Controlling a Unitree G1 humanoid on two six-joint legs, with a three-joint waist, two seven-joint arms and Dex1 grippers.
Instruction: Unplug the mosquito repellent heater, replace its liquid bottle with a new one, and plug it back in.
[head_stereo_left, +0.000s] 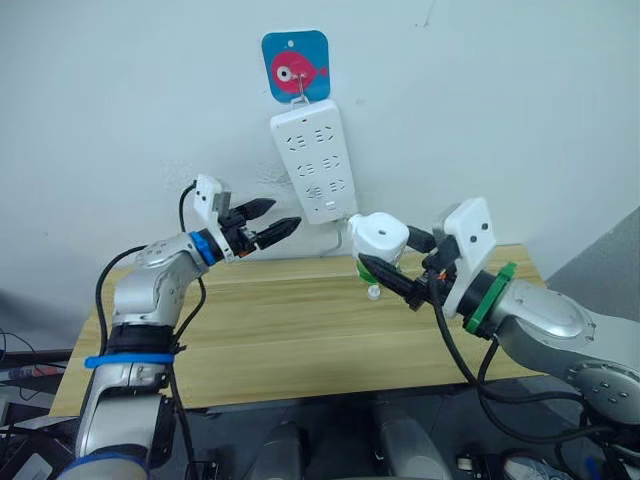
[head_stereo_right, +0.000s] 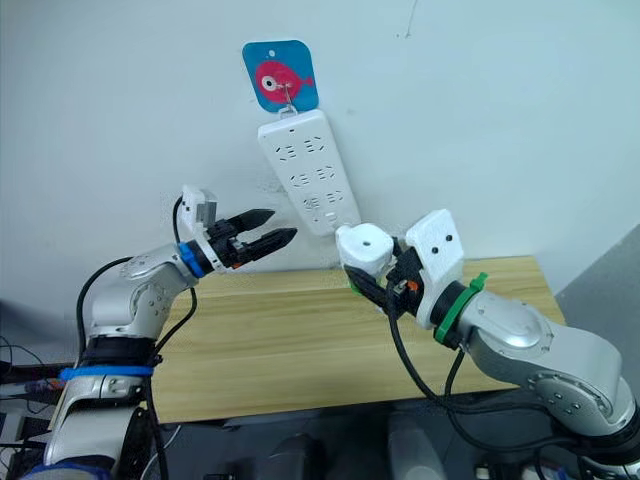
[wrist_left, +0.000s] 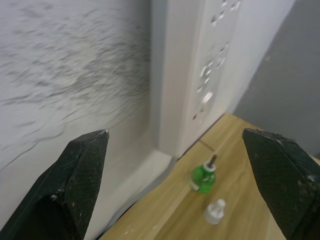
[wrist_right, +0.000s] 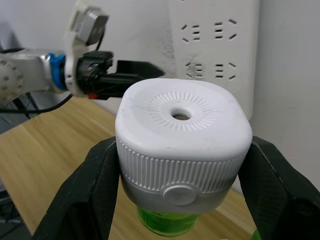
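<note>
My right gripper (head_stereo_left: 386, 250) is shut on the mosquito repellent heater (head_stereo_left: 381, 235), a white rounded unit with a round hole in its top, held above the table's back edge, just below the power strip (head_stereo_left: 312, 165). The right wrist view shows the heater (wrist_right: 182, 125) between both fingers (wrist_right: 87, 195), with a green liquid bottle (wrist_right: 167, 224) under it. My left gripper (head_stereo_left: 268, 222) is open and empty, left of the strip, pointing toward it. A second green bottle (wrist_left: 203, 178) with a wick stands on the table beside a clear cap (wrist_left: 213, 211).
The white power strip hangs from a hook on the wall under a blue fish sticker (head_stereo_left: 296, 66). The wooden table (head_stereo_left: 280, 340) runs along the wall. The clear cap (head_stereo_left: 373, 292) lies just below the held heater.
</note>
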